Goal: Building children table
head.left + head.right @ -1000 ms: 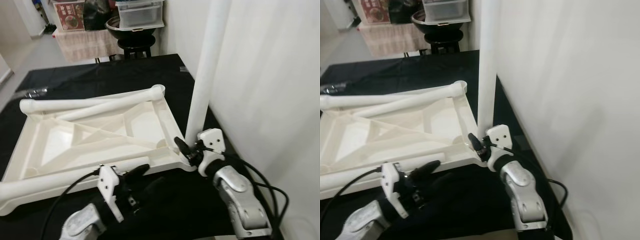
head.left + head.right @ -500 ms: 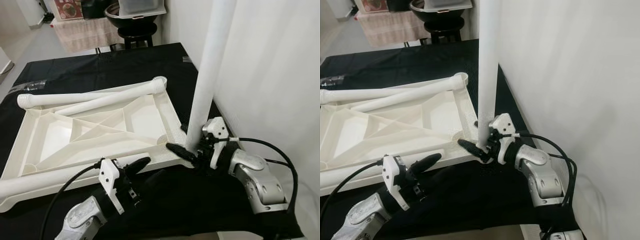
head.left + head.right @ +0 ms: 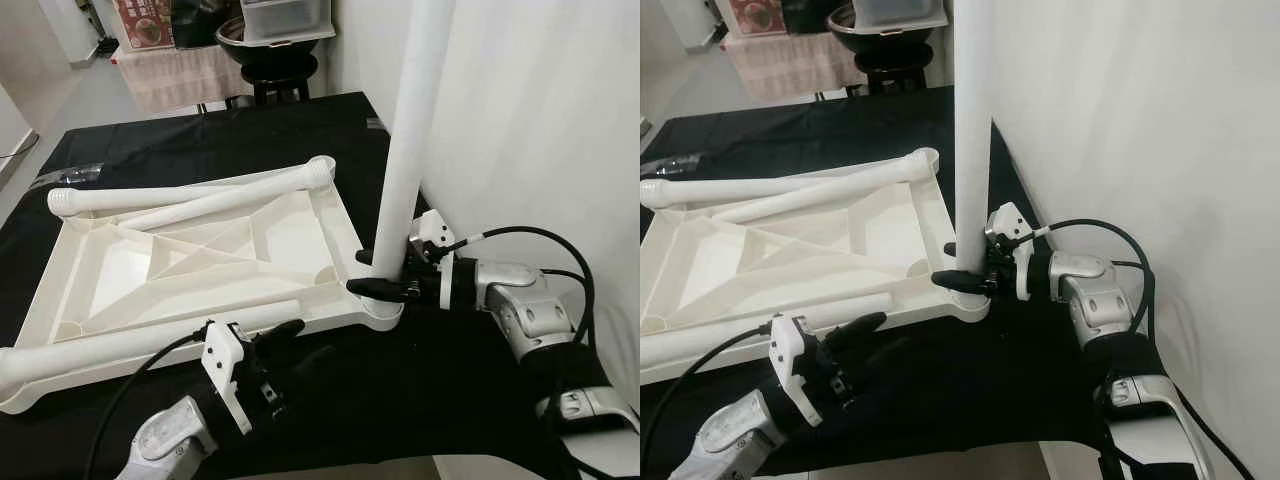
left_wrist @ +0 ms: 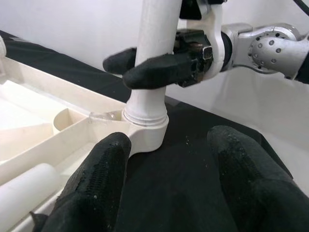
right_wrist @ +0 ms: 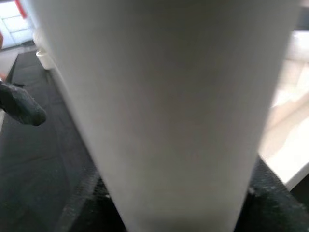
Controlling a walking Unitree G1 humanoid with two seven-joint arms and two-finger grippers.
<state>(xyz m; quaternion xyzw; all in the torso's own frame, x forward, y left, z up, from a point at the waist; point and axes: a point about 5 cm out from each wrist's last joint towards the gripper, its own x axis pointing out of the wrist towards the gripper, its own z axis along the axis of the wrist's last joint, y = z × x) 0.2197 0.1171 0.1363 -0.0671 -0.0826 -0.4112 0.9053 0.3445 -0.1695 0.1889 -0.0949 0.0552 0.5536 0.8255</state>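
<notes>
White plastic tabletop [image 3: 200,255], ribbed underside up, lies on a black cloth [image 3: 200,140] covering the work surface. One table leg [image 3: 410,150] stands upright in the corner socket [image 3: 380,312] nearest the robot's right, close to a white wall [image 3: 540,130] that leaves the right arm little room.

Right gripper [image 3: 965,268]: both black fingers are clenched around the upright leg just above the socket, one finger on each side; the left wrist view confirms the grip. In the right wrist view the leg [image 5: 164,111] is close to the camera.

Left gripper [image 3: 290,345]: spread apart, holding nothing, hovering over the black cloth just in front of the tabletop's near edge. In the left wrist view its fingers [image 4: 96,183] frame the socket [image 4: 147,135], not touching it.

Count of legs: four. One upright; two loose [image 3: 200,190] lying side by side along the far edge of the tabletop; one loose leg [image 3: 130,345] lying along the near edge.

Surroundings: beyond the cloth, a dark stool [image 3: 270,80] carrying a black bowl and a clear storage box [image 3: 285,18]; beside it a low unit draped in pale fabric [image 3: 185,75]. Clear plastic wrapping [image 3: 75,172] lies on the cloth at far left.
</notes>
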